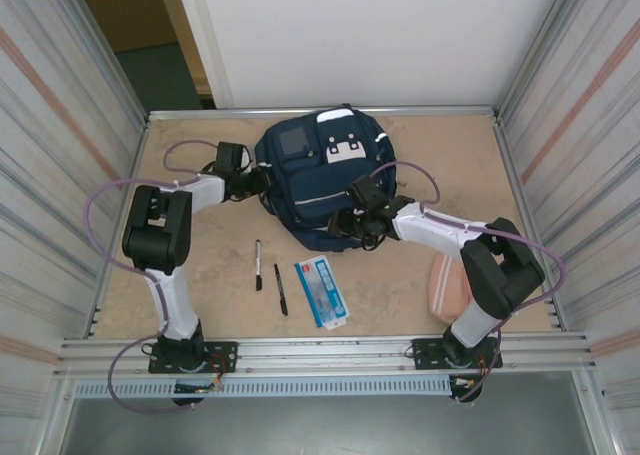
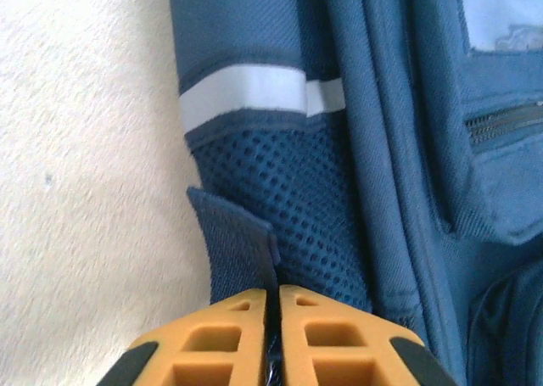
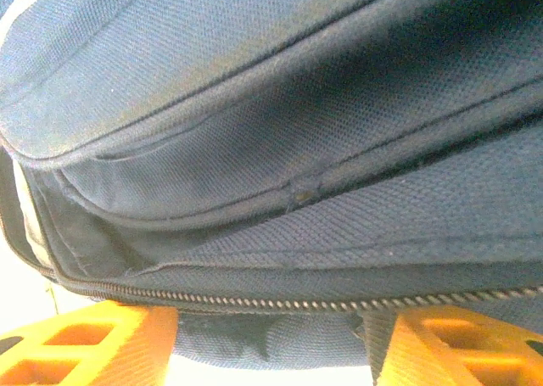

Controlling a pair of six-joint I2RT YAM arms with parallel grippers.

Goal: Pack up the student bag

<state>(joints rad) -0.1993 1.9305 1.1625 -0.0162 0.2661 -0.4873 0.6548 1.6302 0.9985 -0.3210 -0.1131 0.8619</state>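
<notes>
The navy student bag [image 1: 320, 180] lies flat at the back middle of the table, white patches up. My left gripper [image 1: 262, 182] is at its left side. In the left wrist view that gripper [image 2: 272, 297] is shut on a dark fabric tab [image 2: 233, 242] beside the mesh side pocket [image 2: 297, 208]. My right gripper [image 1: 350, 225] is at the bag's near right edge. In the right wrist view its orange fingers [image 3: 93, 339] stand wide apart, open, with the bag's edge and an open zip [image 3: 280, 303] between them.
A white pen with a black cap, a black pen and a blue-and-white packet [image 1: 322, 291] lie on the table in front of the bag. A pink pouch [image 1: 448, 285] sits at the near right by the right arm. Corrugated walls close in both sides.
</notes>
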